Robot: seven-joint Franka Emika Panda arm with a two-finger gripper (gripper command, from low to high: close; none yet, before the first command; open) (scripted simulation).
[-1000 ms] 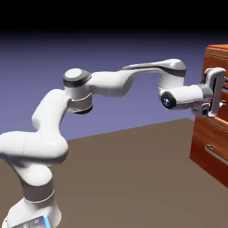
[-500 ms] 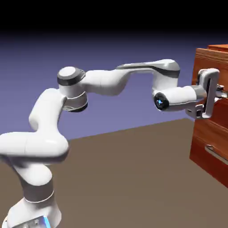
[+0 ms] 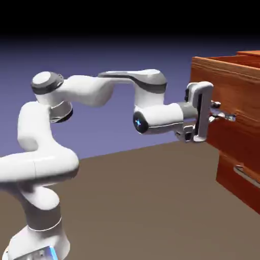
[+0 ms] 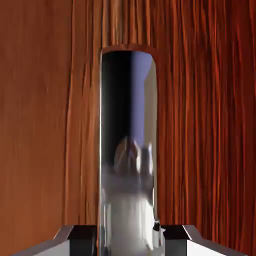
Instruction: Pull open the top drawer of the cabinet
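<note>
Pulled well clear of its earlier position, the top drawer [image 3: 231, 96] now juts from the cabinet [image 3: 238, 167] toward the arm, its front face standing far out past the closed drawer below [image 3: 244, 175]. Both sit at the counter's [image 3: 152, 203] right edge in the exterior view. The white Franka arm [image 3: 76, 127] has folded back toward its base, its elbow and wrist drawn away from the cabinet.

Glossy, rigid wood suggests a heavy, stiff box that should slide straight along its runners, with nothing fragile to spare. The smooth face offers no purchase, so the silver bar handle [image 4: 127, 150] looks like the only sensible hold, and its polished metal could slip under a loose grip or an off-axis pull.

In the hand view the handle runs up the middle of the picture between the two grey fingertips [image 4: 80, 240], wood grain filling the rest. The gripper [image 3: 223, 116] has its jaws closed narrowly around that bar, pressed close on either side of it.
</note>
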